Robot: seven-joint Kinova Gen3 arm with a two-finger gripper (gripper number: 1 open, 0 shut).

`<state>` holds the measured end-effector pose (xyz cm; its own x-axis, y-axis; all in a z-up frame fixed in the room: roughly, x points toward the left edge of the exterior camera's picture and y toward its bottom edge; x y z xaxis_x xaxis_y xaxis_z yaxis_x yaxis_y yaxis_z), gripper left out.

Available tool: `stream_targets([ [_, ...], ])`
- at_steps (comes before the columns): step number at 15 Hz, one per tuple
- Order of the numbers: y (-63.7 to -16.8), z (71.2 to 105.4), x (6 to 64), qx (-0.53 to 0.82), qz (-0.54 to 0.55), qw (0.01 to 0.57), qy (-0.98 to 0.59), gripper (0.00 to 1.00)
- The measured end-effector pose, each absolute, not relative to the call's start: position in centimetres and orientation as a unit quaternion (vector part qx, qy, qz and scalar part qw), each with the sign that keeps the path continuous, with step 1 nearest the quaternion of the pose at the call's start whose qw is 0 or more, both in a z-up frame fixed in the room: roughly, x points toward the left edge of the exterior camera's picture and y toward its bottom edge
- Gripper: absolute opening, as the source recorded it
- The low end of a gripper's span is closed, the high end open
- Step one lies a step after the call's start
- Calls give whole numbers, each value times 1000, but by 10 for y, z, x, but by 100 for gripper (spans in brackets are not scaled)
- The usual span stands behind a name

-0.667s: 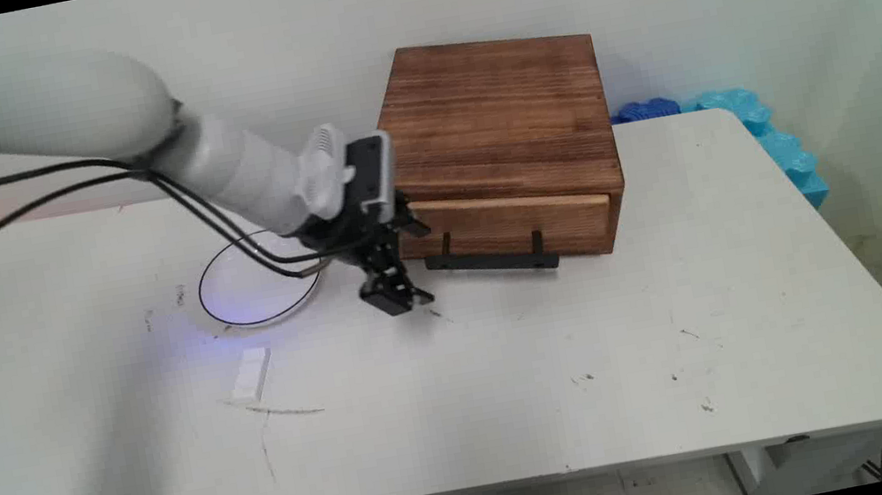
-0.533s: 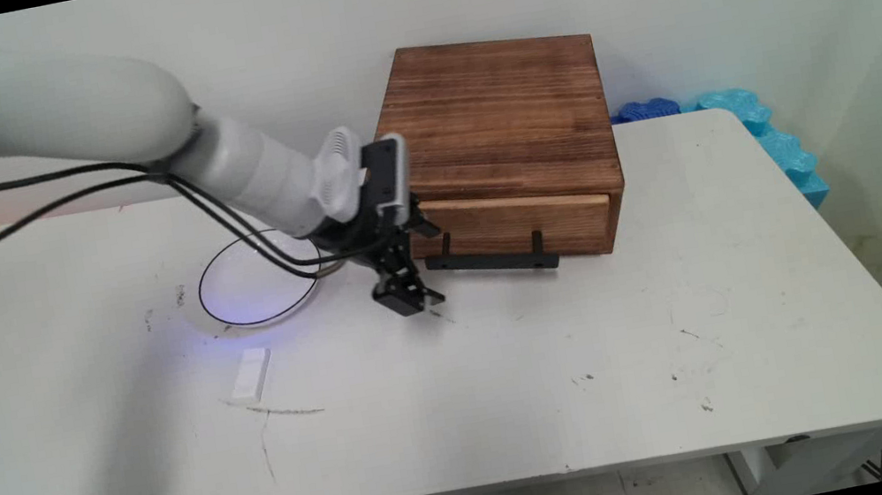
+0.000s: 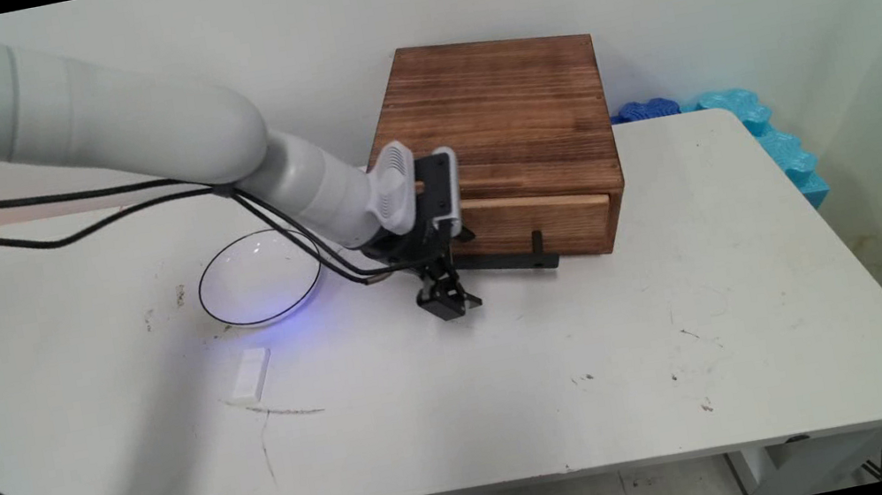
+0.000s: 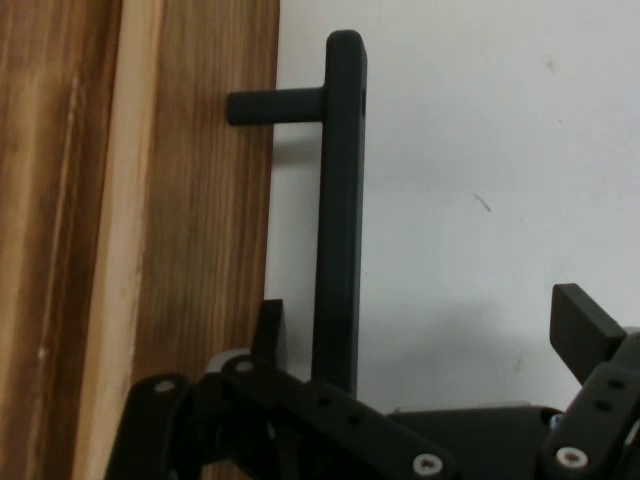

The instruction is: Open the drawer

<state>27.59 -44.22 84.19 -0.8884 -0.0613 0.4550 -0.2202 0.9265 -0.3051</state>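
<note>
The gripper [image 3: 450,304] is hanging low over the surface [image 3: 517,378] just in front of the wooden box [image 3: 503,107], at the left end of the black handle [image 3: 508,261] on the box's drawer [image 3: 531,223]. Its fingers are standing apart, so the gripper [image 4: 420,350] is open. In the hand view one finger [image 4: 268,330] is sitting between the drawer [image 4: 190,220] front and the handle [image 4: 340,200] bar, while the other finger [image 4: 585,330] is waiting on the outer side of the bar, well clear of it. The bar is lying between the two fingers, and neither finger is plainly touching it. One post of the handle is joining the bar to the drawer front near the top of that view.

The wooden box is standing toward the far edge of the surface, a little right of the middle, with its drawer facing the near edge. The drawer front is sticking out slightly from the box body.

Left of the gripper, a white bowl [image 3: 259,276] with a dark rim is resting on the surface. Nearer the near edge from the bowl, a small white block [image 3: 251,375] is lying flat, apart from the bowl. Black cables [image 3: 46,242] are trailing from the white arm [image 3: 117,131] toward the left edge.

Beyond the far right corner, blue foam pieces [image 3: 752,124] are lying against the wall.
</note>
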Motion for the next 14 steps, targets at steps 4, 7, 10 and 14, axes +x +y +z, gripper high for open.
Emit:
stream_targets([
  [4,-447,830,264,79,175,220,-956,100],
  [7,-451,820,256,82,175,217,-957,100],
  [10,-456,811,251,83,174,214,-958,100],
  [14,-461,801,245,84,172,210,-959,100],
])
